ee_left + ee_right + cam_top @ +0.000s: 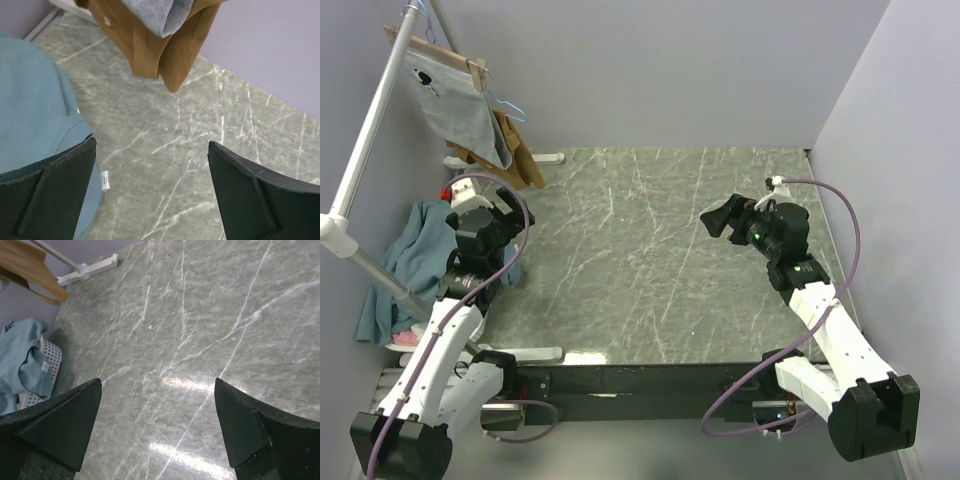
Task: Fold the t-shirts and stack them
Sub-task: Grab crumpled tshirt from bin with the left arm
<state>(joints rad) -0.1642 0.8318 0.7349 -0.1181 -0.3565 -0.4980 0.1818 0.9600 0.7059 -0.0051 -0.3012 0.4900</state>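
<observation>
While the left pincer (151,146) and right pincer (157,383) gape empty, one teal t-shirt (415,255) overhangs one basket (51,360).

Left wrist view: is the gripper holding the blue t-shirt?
No, the left gripper stands wide open with only table between its jaws, and the blue t-shirt lies off to one side.

The grey-green stone-look table top (210,330) is smooth and polished, with white veins and glossy patches of glare. The dusty teal-blue t-shirt (30,110) is soft, matt knit cloth. The white perforated basket (50,357) looks like plastic. The brown hanging garment (155,50) is matt cloth with stitched seams. The fingers (250,195) of the left gripper (151,144) are matt black, faintly scuffed along the edges.
</observation>
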